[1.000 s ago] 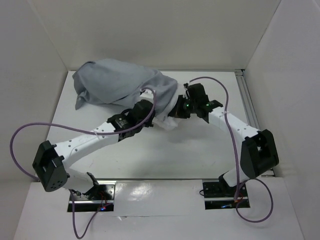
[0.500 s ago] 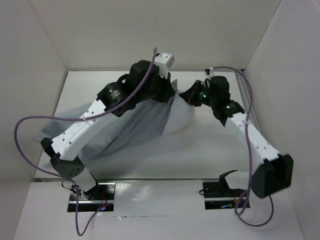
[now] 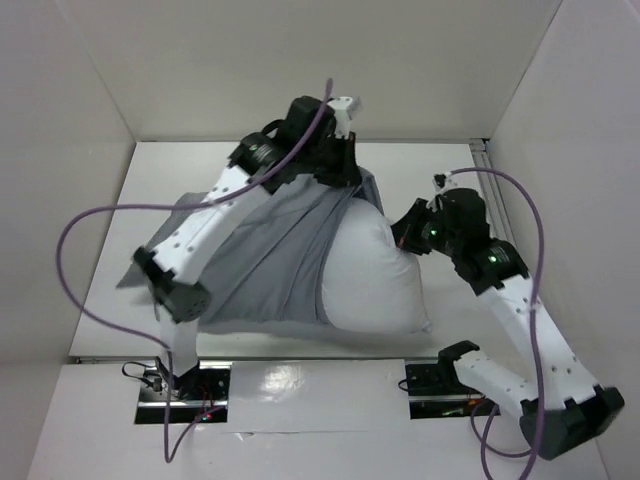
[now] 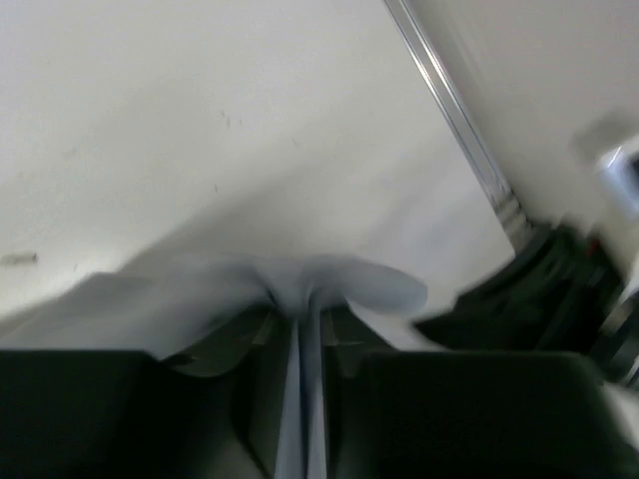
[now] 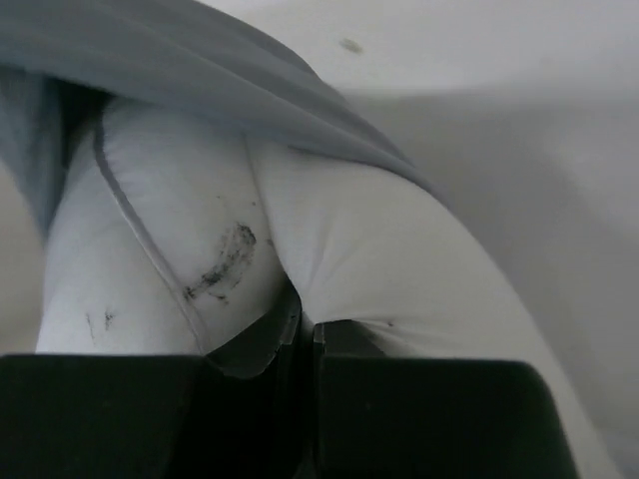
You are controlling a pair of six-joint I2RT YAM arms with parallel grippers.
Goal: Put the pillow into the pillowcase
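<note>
The pillow (image 3: 378,275) is held up above the white table (image 3: 440,175), and its left part is inside the grey pillowcase (image 3: 265,260).
Its right part sticks out of the case's open edge. The right gripper (image 5: 305,324) has its fingers pressed together on a fold of the pillow's cloth, beside a dark smudge (image 5: 225,261). The left gripper (image 4: 300,309), at the far end of the opening, seems to pinch a thin fold of the pillowcase between almost closed fingers, but this view is blurred.
</note>
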